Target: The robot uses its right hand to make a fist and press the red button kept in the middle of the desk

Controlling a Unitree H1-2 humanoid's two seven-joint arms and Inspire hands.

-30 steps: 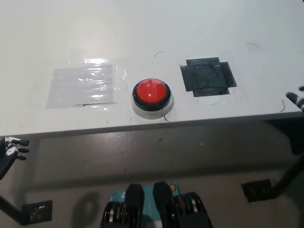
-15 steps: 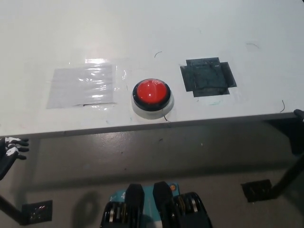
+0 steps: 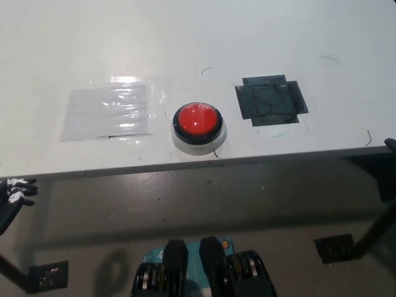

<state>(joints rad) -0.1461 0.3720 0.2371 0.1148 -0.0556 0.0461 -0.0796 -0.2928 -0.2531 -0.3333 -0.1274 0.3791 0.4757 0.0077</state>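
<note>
- While your right hand (image 3: 391,144) shows only as a dark sliver at the far right edge, the desk (image 3: 185,37) lies wide to its left, and you cannot tell whether that hand is open or already a fist.
- You have a clear film patch (image 3: 106,111) far from that hand, beyond the button.
- You have a dark tape patch (image 3: 271,101) between the right hand and the button, flat on the desk.
- You will find the red button (image 3: 197,120) left of the right hand, well apart from it, near the desk's front edge with nothing touching its dome.
- Your left hand (image 3: 15,193) rests low off the desk's front edge, away from the button, fingers apart and empty.
- If you press, watch the risk: a fist landing off-centre could slide off the dome or strike the desk, and a hand not fully curled could catch the rim.
</note>
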